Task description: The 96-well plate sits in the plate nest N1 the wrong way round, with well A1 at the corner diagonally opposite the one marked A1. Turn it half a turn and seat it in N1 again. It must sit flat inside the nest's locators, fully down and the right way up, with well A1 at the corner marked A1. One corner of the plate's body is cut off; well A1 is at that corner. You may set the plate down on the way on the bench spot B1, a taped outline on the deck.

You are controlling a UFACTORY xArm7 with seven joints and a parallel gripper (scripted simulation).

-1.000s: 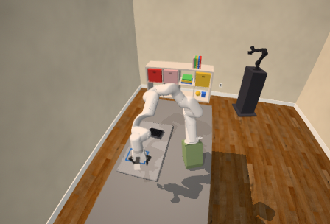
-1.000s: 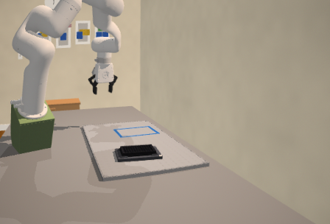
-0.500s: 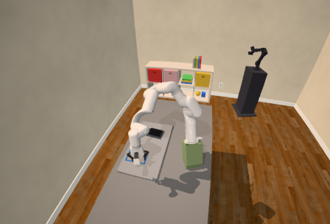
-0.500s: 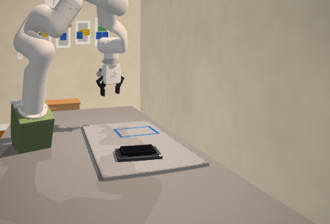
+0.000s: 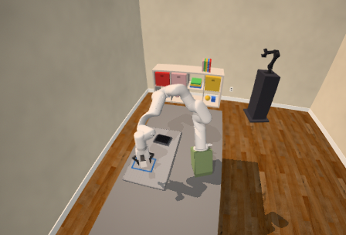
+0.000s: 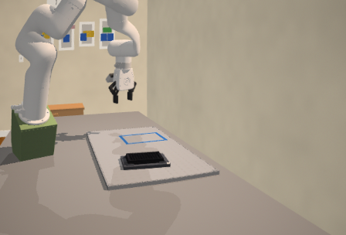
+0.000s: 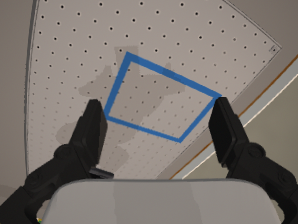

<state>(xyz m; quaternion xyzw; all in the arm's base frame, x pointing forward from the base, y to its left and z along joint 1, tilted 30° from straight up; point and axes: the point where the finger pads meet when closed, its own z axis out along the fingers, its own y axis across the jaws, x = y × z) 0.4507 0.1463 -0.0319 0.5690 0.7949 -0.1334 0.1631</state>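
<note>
Gripper (image 6: 121, 97) fully open, holding nothing, hanging high above blue taped outline B1 (image 6: 143, 137) at worktop's (image 6: 186, 164) far end. Black 96-well plate (image 6: 144, 158) seated in nest N1 (image 6: 129, 167), nearer front edge, centred.

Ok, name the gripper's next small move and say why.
Probably travel sideways to above the plate: the open, empty gripper hangs high over the blue outline B1, while the plate sits in nest N1, untouched.

Arm (image 6: 37, 58) arched high | wrist pointed straight down | gripper (image 6: 123, 96) held wide open, nothing gripped, raised above table's far edge
</note>
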